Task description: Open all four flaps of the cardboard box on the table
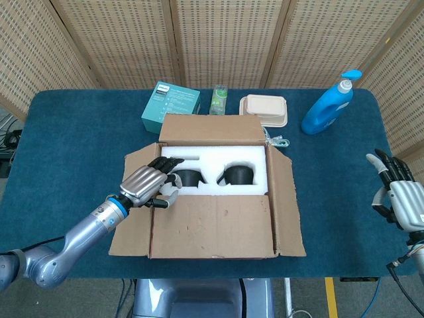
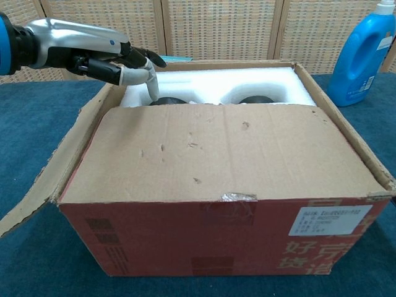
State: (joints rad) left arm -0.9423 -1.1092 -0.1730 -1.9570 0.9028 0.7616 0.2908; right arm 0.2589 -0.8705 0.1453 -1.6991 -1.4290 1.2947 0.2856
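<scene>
the near flap point(image 1: 212, 225) of the cardboard box point(image 2: 223, 204) lies folded in over the opening, directly beside and ahead of the left hand point(image 1: 149, 183), which hovers over the box's left edge with fingers spread and thumb pointing down toward the flap's free edge; it holds nothing. from here the likely trouble is the thumb slipping past that edge and jabbing the white foam insert point(image 1: 212, 159) just beyond the hand, or catching only a corner so the flap bends or tears rather than swinging out. a sideways pull could also drag the whole box across the blue table point(image 1: 66, 132), since nothing braces it. the box sits mid-table, red-printed on its front wall, brown and scuffed on top; its left flap point(image 1: 132, 218) under the left arm, the right flap point(image 1: 288, 199) and the far flap point(image 1: 211, 129) look already folded outward, so one seems left. beyond the box stand a teal carton point(image 1: 171, 105), a beige container point(image 1: 264, 109) and a blue bottle point(image 1: 329, 105). well off to the side, the right hand point(image 1: 401, 199) rests empty, fingers apart.
</scene>
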